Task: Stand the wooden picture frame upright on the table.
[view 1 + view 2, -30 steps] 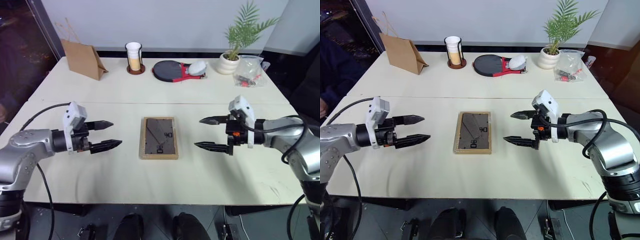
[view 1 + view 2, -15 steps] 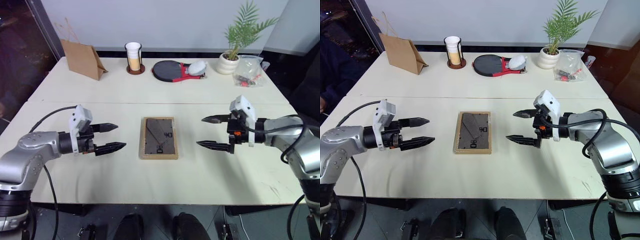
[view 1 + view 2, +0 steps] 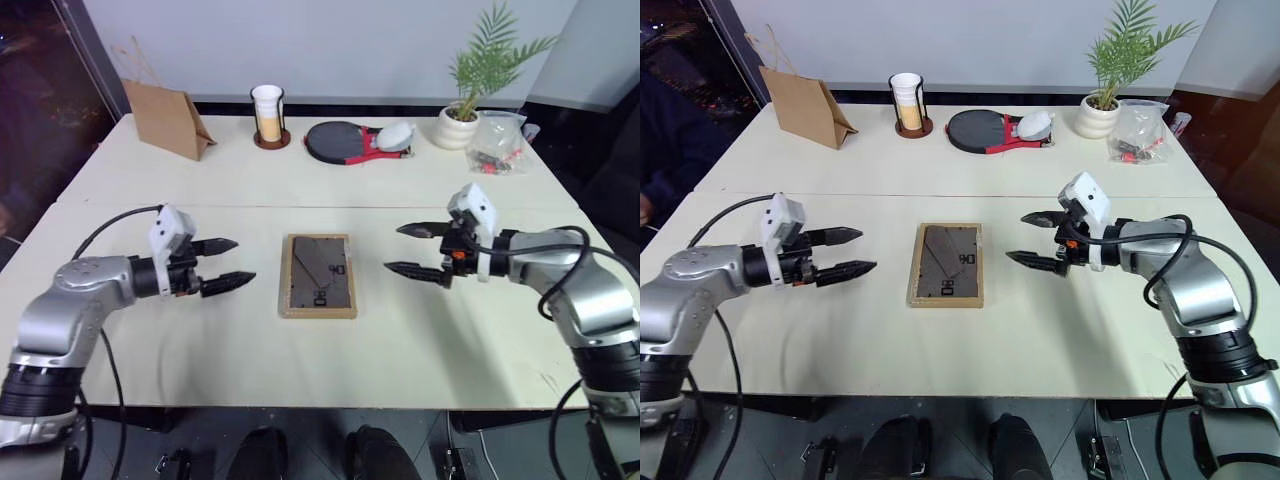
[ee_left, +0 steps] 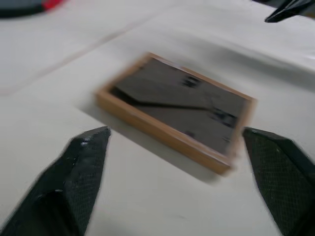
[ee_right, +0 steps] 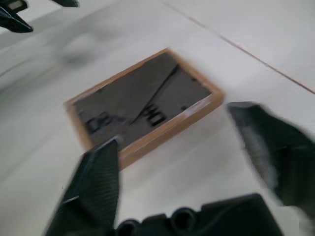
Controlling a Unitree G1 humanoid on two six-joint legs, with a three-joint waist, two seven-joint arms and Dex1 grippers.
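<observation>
Light-wood frame (image 3: 318,275) lying flat, dark back up, on cream counter (image 3: 200,340).

Frame sits just nearer than the counter's seam, midway between two end effectors, touched by neither. Left end effector (image 3: 228,264): fingers parted, empty, pointing toward frame's left edge. Right end effector (image 3: 404,248): fingers parted, empty, pointing toward frame's right edge. Far edge of counter, left to right: paper bag (image 3: 165,118), cup in holder (image 3: 268,115), paddle (image 3: 345,140), potted plant (image 3: 470,85), plastic pouch (image 3: 500,142).
</observation>
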